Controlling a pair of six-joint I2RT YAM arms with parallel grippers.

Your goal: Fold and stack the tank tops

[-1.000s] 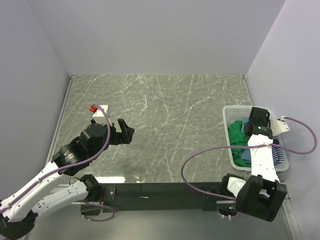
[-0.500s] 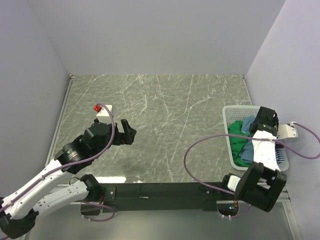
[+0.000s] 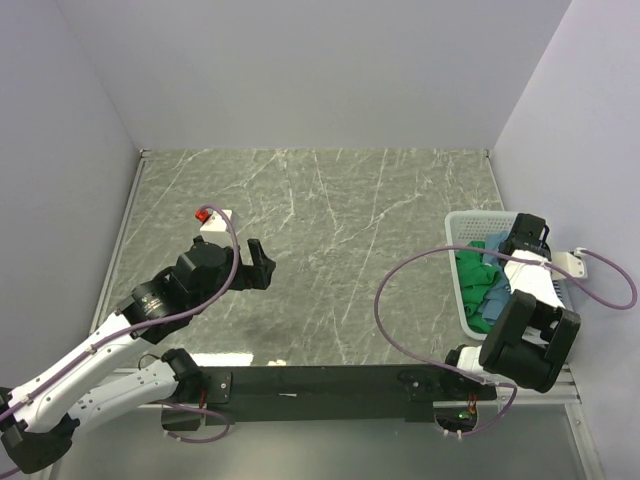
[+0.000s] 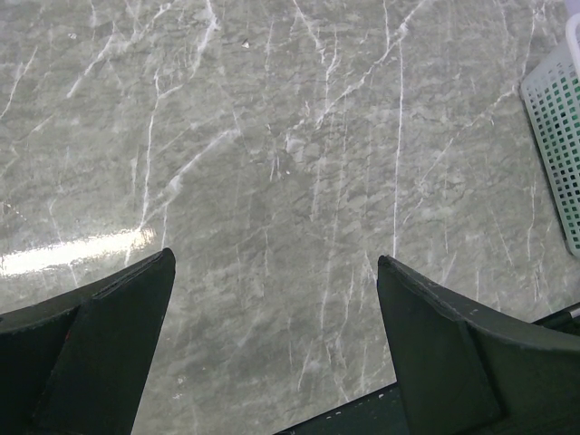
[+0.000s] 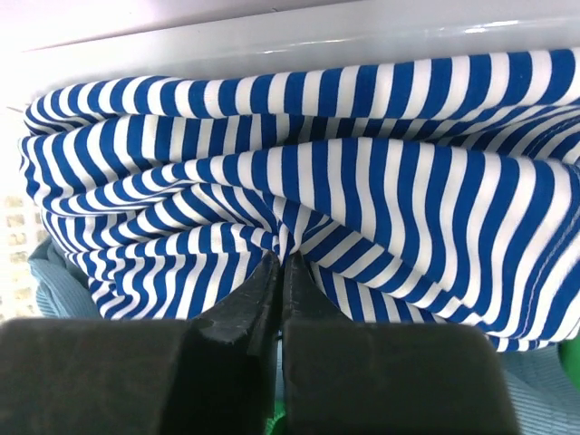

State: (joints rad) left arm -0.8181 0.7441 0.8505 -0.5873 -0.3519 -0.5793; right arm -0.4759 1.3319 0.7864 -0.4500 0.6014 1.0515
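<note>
Right pincer (image 5: 281,263) shut, pinching fold of striped top (image 5: 362,181), in basket (image 3: 470,218) at right. Lift it straight up, slow; watch thin pinch slipping. Left pincer (image 4: 274,258) wide open, empty, over bench (image 4: 272,136).

An overhead camera looked down from above and behind the two arm bases, taking in the whole marble counter (image 3: 340,220) and the white basket (image 3: 478,214) at its right side. The left wrist camera looked forward and down past the left tool (image 4: 274,258), close over the counter, catching that basket's mesh at its right edge. The right wrist camera, inside the basket, sat very near the striped tank top (image 5: 299,172), just beyond the right tool (image 5: 281,261).
</note>
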